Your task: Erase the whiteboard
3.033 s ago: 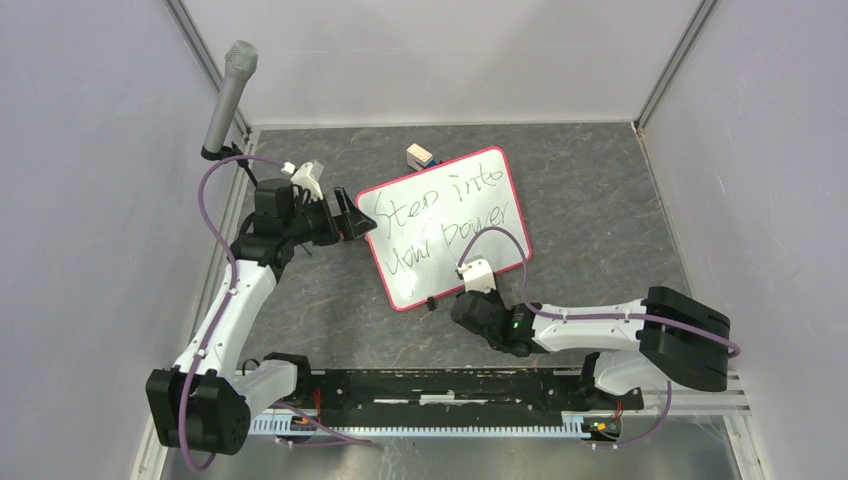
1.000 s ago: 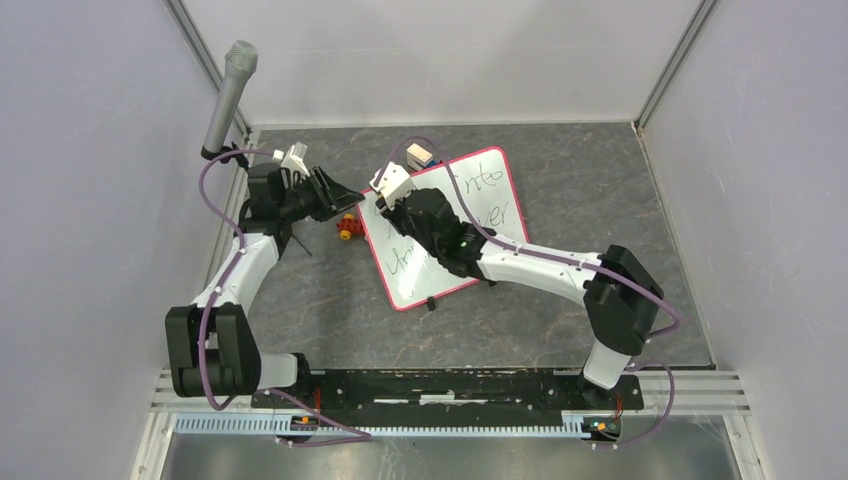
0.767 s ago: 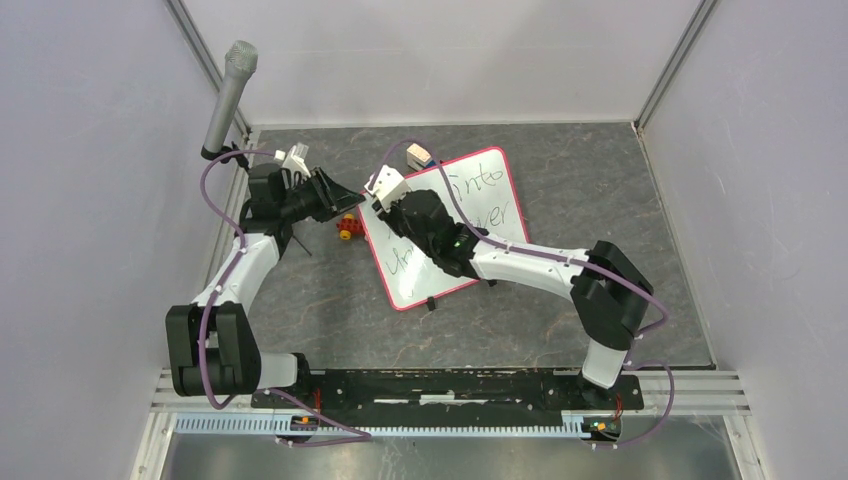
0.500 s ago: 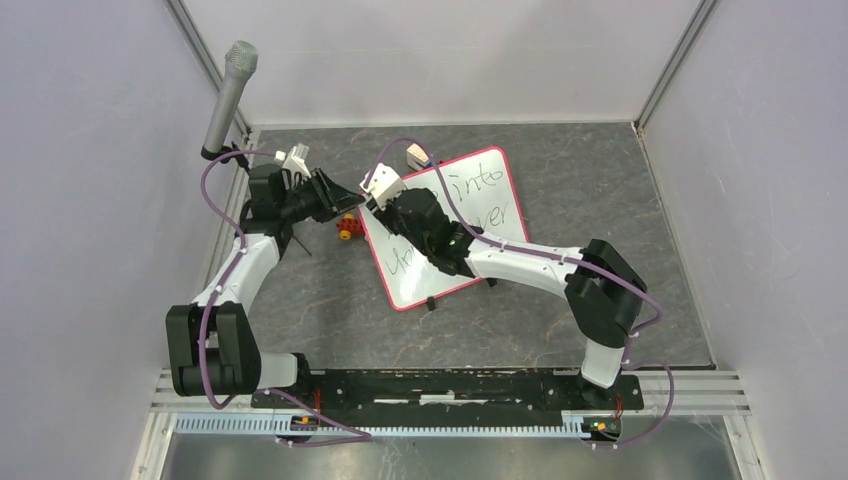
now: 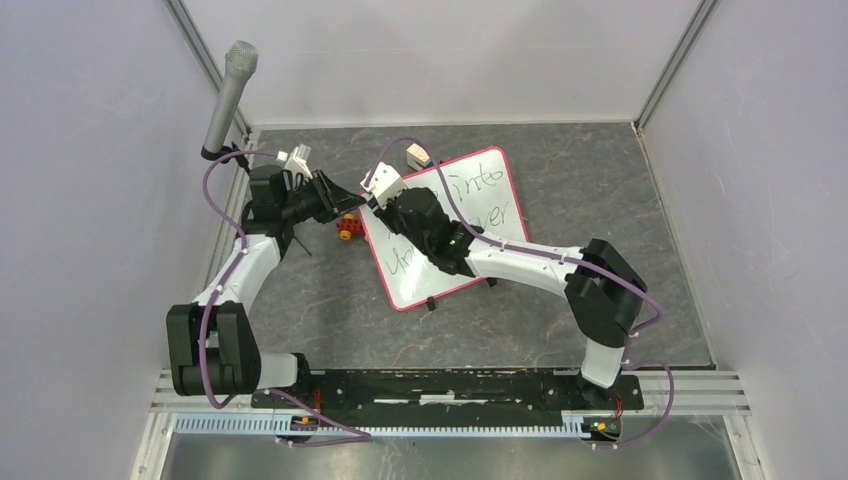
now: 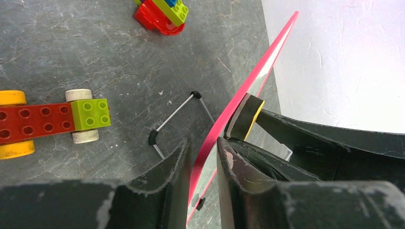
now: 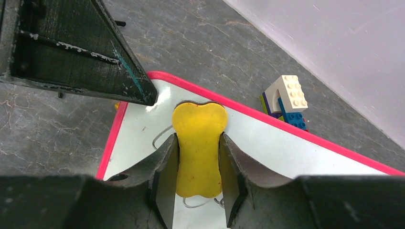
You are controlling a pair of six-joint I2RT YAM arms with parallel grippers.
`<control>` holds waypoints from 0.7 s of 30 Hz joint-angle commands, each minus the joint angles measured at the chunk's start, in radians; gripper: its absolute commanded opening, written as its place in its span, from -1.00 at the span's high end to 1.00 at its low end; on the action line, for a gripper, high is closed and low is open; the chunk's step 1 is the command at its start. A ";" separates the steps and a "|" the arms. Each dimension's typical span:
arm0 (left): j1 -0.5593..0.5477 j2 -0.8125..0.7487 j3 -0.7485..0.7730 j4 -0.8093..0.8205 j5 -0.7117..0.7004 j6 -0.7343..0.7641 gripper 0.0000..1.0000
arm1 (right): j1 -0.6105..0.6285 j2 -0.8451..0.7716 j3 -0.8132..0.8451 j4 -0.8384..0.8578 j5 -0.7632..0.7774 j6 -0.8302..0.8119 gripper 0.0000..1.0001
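Observation:
The whiteboard [image 5: 425, 285], red-rimmed with black handwriting, lies tilted mid-table. My left gripper [image 5: 346, 200] is at its left corner. In the left wrist view its jaws [image 6: 200, 155] stand narrow around the red rim [image 6: 248, 86], which runs between both fingers. My right gripper [image 7: 198, 164] is shut on a yellow eraser [image 7: 199, 138]. The eraser presses flat on the board [image 7: 296, 148] near that same corner, over a marker line [image 7: 160, 136]. In the top view the right gripper [image 5: 378, 207] and its arm hide the writing's left part.
A red and yellow brick car [image 5: 348, 226] sits just left of the board, also seen as the brick car [image 6: 47, 121] in the left wrist view. A thin wire stand [image 6: 179, 112] lies by the rim. Stacked bricks [image 5: 420, 155] and a microphone [image 5: 228, 95] stand behind.
My right gripper slid the eraser up and left to the board's top-left corner. The left jaws have narrowed around the rim. The board has not shifted.

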 commanded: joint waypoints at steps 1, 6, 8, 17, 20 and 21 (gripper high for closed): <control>-0.006 0.012 0.000 0.044 0.029 -0.004 0.40 | -0.006 -0.004 0.032 0.027 0.002 0.001 0.27; -0.007 0.013 0.000 0.050 0.028 -0.003 0.51 | -0.004 0.013 0.039 0.018 -0.035 0.002 0.34; -0.007 0.011 0.002 0.051 0.028 0.000 0.54 | -0.002 0.013 0.031 0.019 -0.058 0.019 0.34; -0.006 -0.003 -0.005 0.052 0.009 0.016 0.70 | 0.022 0.014 0.014 0.017 -0.056 0.040 0.34; -0.007 -0.001 -0.003 0.050 0.002 0.019 0.74 | 0.016 0.008 0.022 0.018 -0.031 0.048 0.32; -0.007 -0.001 -0.002 0.048 -0.001 0.020 0.74 | 0.011 0.008 0.026 0.014 -0.015 0.053 0.32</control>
